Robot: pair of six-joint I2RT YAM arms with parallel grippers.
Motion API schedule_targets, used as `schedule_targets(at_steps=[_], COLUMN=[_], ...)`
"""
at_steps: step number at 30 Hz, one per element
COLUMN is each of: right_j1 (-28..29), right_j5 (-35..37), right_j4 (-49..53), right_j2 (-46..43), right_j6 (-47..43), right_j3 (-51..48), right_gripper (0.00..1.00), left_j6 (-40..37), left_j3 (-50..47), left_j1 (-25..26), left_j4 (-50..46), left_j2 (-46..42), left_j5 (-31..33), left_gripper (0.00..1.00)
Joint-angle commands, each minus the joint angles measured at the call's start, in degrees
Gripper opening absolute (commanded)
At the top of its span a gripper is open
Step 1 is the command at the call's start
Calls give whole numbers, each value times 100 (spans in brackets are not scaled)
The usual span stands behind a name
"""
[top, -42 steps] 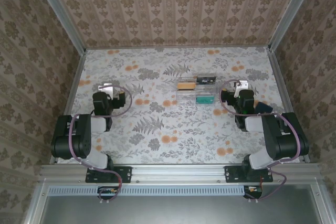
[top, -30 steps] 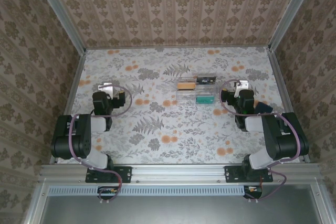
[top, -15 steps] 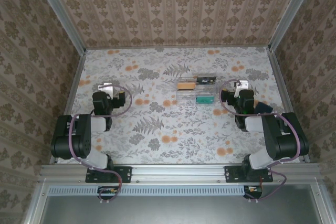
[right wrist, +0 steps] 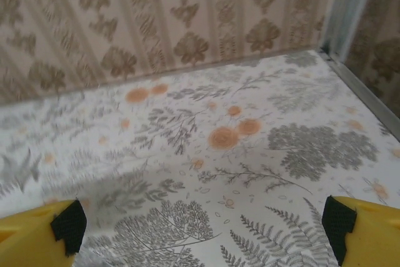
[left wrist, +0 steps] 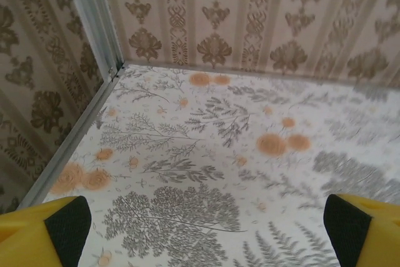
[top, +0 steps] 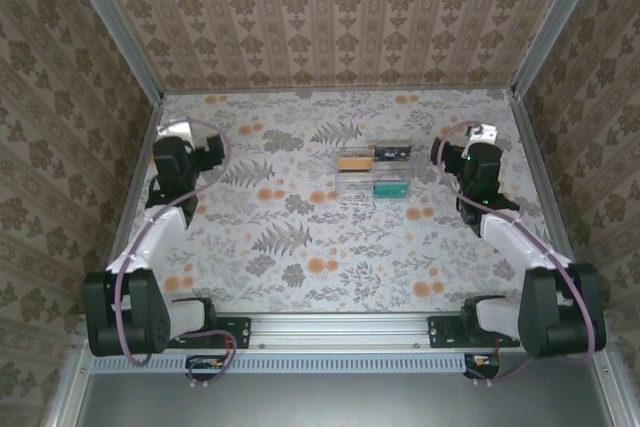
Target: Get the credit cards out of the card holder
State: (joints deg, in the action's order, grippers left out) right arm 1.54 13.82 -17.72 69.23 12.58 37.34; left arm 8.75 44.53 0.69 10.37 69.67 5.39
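**Grippers spread wide, nothing held, cards untouched**

Left gripper [left wrist: 203,232] hangs over the far-left part of the table [top: 300,267]. Its yellow fingers [left wrist: 62,226] are set wide apart, with nothing but floral tabletop between them. Right gripper [right wrist: 203,229] mirrors it on the far-right side, jaws just as wide and nothing held. Both are well apart from the action zone.

That zone is mid-table, toward the back. The card holder [top: 392,152] reads as a clear rack with slots, with 1 tan card and 1 dark card in it. Just nearer than those sits the teal card [top: 388,189], and beside that, toward the left arm's side, an empty section of the rack. From the top view those 3 cards sit in the rack, none loose on the table.

My call: neither gripper is on anything. The cards are still in, so the whole job lies ahead, with 1 gripper pinning the holder while the other draws each card out.
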Motion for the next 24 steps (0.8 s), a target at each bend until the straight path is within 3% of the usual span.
schedule_targets(at_steps=[1, 6, 12, 24], right_j1=[-115, -819, -1731, -2298], right_j5=[812, 128, -89, -509], right_j4=[2464, 4190, 4632, 5282], right_j2=[-183, 166, 317, 1719], right_j6=[1418, 2089, 2279, 2109], right_j3=[749, 1393, 1022, 1417], right_gripper=[100, 100, 100, 99], left_j6=[1195, 1448, 1622, 1563], left_j3=[835, 1206, 1186, 1306], left_j1=[-102, -106, -4, 165], left_j4=[-2436, -3109, -3169, -3265], left_j2=[-66, -57, -272, -375], left_j5=[180, -150, -639, -933], left_gripper=[100, 100, 100, 100])
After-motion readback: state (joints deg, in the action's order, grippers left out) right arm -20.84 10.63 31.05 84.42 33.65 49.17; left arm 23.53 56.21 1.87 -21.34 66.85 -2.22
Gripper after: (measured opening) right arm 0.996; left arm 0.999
